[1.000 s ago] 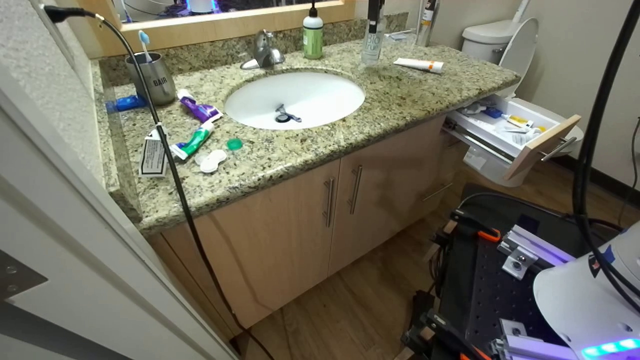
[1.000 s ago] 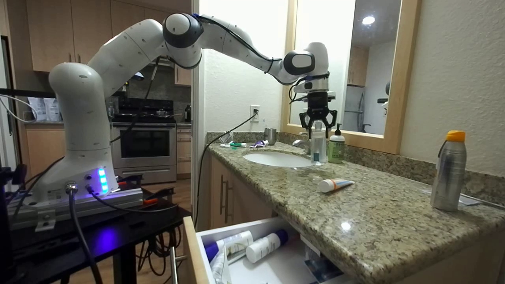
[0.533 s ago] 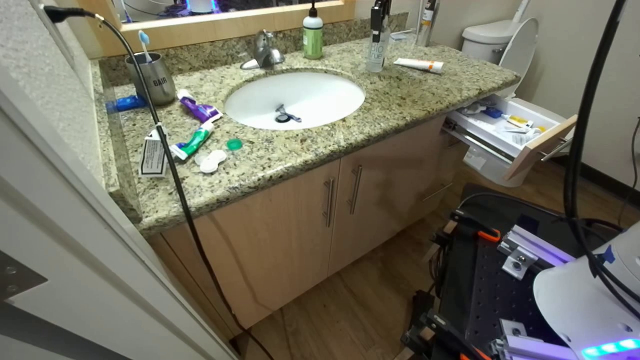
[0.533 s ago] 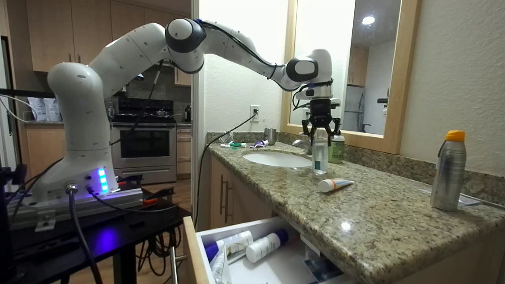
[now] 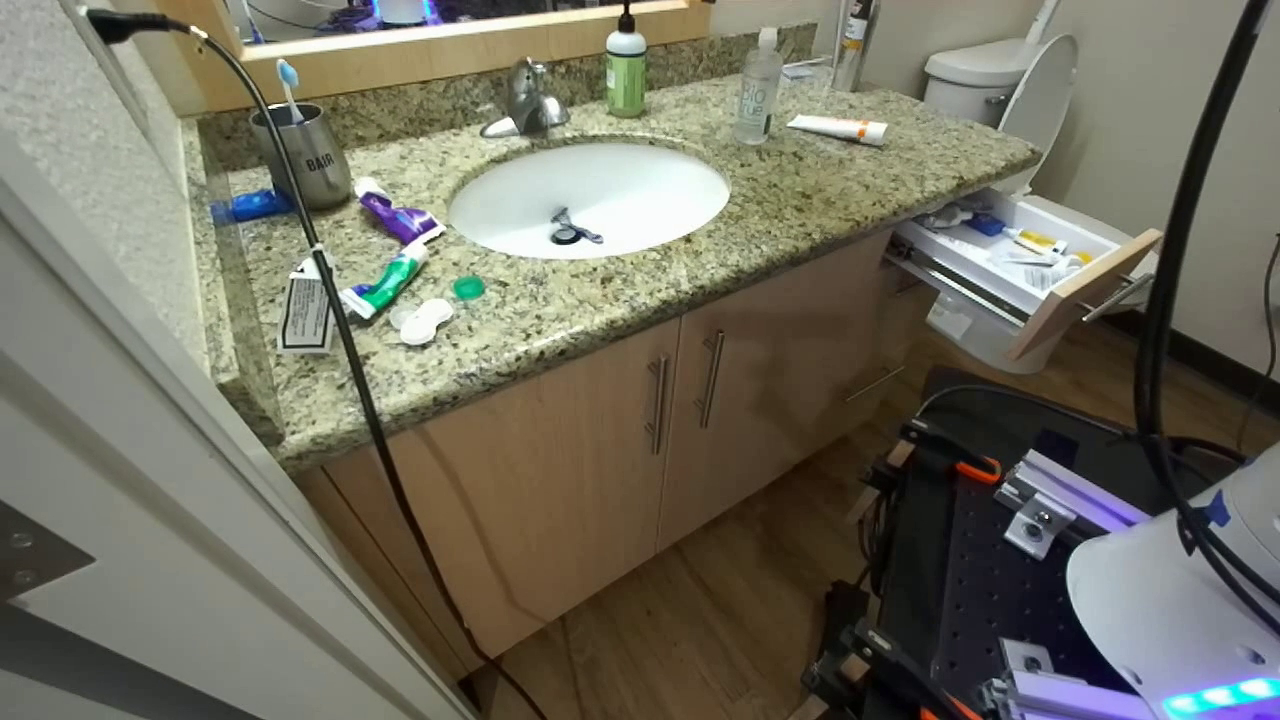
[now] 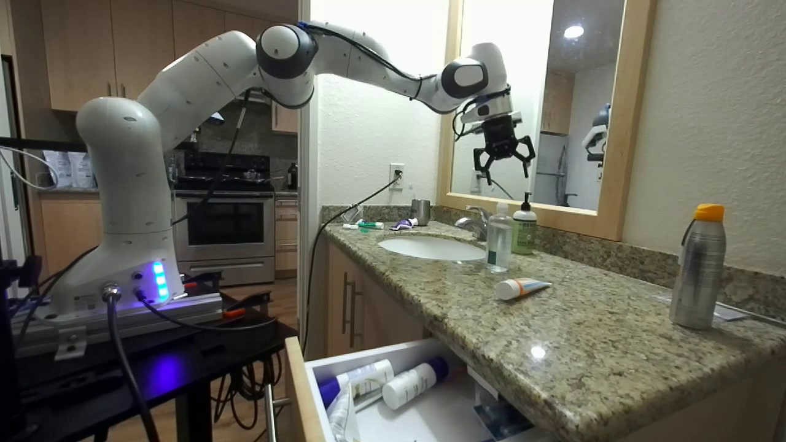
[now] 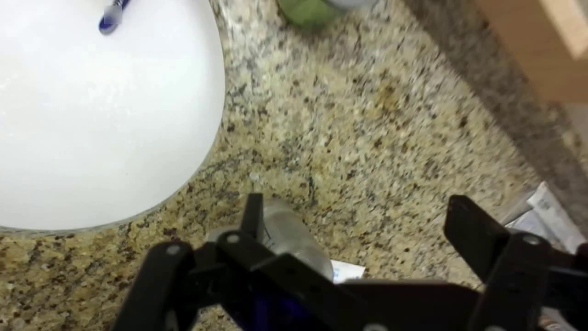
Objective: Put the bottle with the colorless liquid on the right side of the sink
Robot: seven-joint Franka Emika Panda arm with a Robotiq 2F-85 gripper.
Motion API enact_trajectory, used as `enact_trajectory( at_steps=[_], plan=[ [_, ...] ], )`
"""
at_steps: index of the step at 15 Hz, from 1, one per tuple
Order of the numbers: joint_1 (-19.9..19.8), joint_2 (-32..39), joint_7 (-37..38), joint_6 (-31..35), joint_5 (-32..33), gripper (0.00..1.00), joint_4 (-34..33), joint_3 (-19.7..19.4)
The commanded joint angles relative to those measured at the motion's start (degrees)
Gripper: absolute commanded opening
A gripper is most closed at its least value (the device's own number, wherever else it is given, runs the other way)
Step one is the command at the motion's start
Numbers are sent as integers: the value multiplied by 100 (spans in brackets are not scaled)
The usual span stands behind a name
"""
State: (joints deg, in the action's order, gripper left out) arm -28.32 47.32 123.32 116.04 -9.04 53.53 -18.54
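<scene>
The bottle stands on the counter, right of the sink.

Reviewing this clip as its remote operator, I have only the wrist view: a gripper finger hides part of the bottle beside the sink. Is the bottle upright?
Observer: Yes, in both exterior views the clear bottle stands upright on the counter.
Operator: Am I touching it?
Observer: No, in an exterior view the gripper hangs above it, with a gap between.
Operator: Anything pulled out below the counter?
Observer: Yes, both exterior views show a drawer standing open there.
</scene>
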Motion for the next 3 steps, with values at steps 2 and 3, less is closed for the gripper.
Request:
enact_trajectory(
  at_steps=[2,3],
  plan=[
    [762,-1127,-720,368,308,100,875,94],
    [972,-1351,-875,455,401,100,1131,112]
  ],
)
